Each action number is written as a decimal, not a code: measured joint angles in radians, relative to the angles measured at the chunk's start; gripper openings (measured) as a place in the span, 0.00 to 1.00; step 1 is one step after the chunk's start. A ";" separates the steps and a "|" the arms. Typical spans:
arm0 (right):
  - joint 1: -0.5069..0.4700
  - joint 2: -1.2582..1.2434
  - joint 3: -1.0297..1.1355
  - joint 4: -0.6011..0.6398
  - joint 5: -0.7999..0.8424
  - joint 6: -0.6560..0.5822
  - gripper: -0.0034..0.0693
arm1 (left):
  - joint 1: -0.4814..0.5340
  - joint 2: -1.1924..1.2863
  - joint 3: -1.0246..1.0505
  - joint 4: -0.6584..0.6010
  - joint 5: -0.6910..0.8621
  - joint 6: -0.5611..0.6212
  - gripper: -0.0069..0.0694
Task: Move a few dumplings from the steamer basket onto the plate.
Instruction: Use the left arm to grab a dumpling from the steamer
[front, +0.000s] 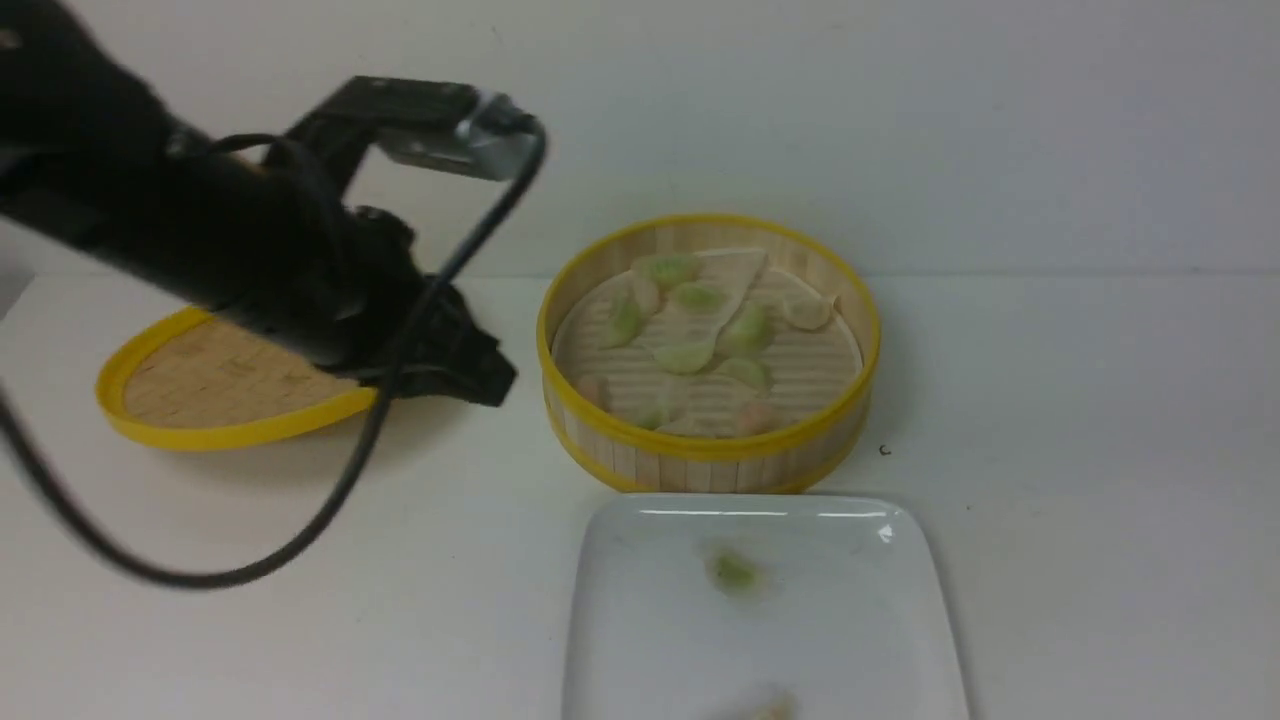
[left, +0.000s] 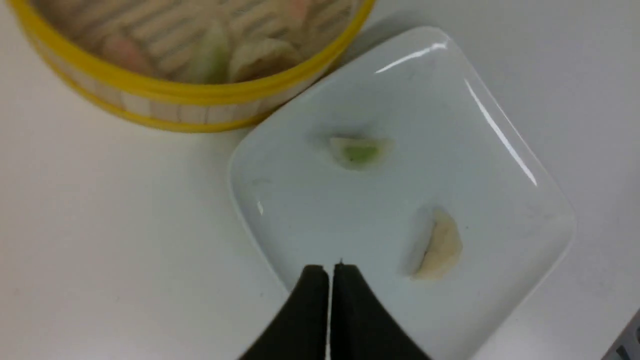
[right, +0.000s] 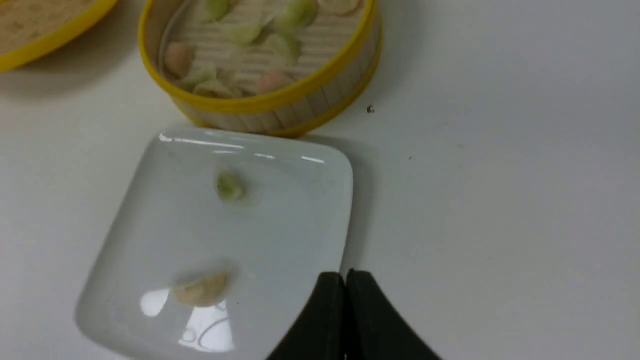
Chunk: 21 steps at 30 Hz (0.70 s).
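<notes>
The steamer basket (front: 700, 447) stands at the table's middle with several dumplings (front: 690, 355) on its slatted floor, mostly green and a few pinkish. In front of it lies the white plate (front: 850, 620), holding a green dumpling (front: 735, 570) and a paler one (front: 770, 708) at the frame's lower edge. My left gripper (front: 495, 385) hangs shut and empty left of the basket. In the left wrist view it (left: 330, 270) hovers over the plate's edge (left: 480, 165). My right gripper (right: 346, 275) is shut and empty above the plate's side (right: 290, 220); the front view does not show it.
The shallow yellow-rimmed woven lid (front: 220, 400) lies at the left, partly behind my left arm. A black cable (front: 330, 500) loops down from that arm over the table. A small dark speck (front: 884, 450) sits right of the basket.
</notes>
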 joint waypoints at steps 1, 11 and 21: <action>0.000 0.007 0.000 0.007 0.004 -0.002 0.03 | -0.015 0.044 -0.033 0.012 0.005 0.000 0.08; 0.000 0.008 -0.002 0.034 0.015 -0.005 0.03 | -0.182 0.512 -0.522 0.345 0.123 -0.125 0.23; 0.000 -0.001 -0.003 0.034 0.030 -0.003 0.03 | -0.195 0.741 -0.731 0.394 0.099 -0.171 0.54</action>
